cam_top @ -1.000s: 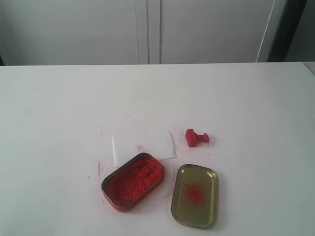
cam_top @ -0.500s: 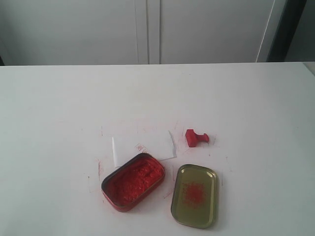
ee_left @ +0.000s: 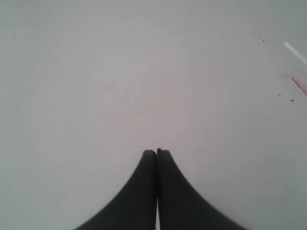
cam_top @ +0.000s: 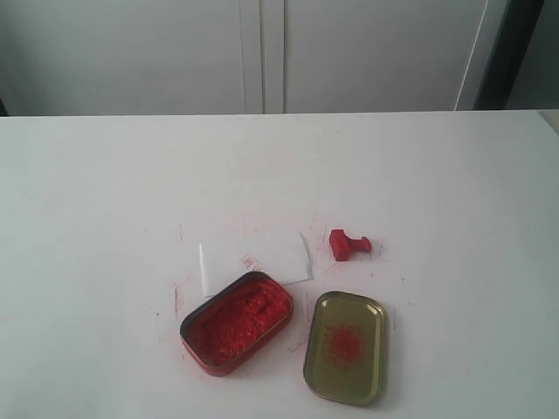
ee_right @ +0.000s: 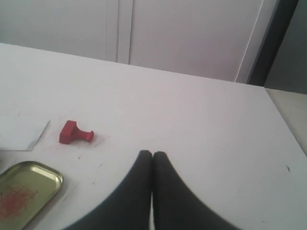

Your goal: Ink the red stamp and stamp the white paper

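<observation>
The red stamp (cam_top: 348,244) lies on its side on the white table, just right of the white paper (cam_top: 255,259). In the right wrist view the red stamp (ee_right: 74,133) lies apart from my right gripper (ee_right: 152,153), which is shut and empty; a corner of the white paper (ee_right: 21,134) shows there too. My left gripper (ee_left: 156,151) is shut with nothing in it, over bare table, and only a thin edge of the paper (ee_left: 296,51) shows there. Neither gripper appears in the exterior view.
An open tin of red ink (cam_top: 237,322) overlaps the paper's near edge. Its gold lid (cam_top: 345,346), smudged red inside, lies to the tin's right; the same lid (ee_right: 24,190) shows in the right wrist view. White cabinet doors (cam_top: 262,52) stand behind the table.
</observation>
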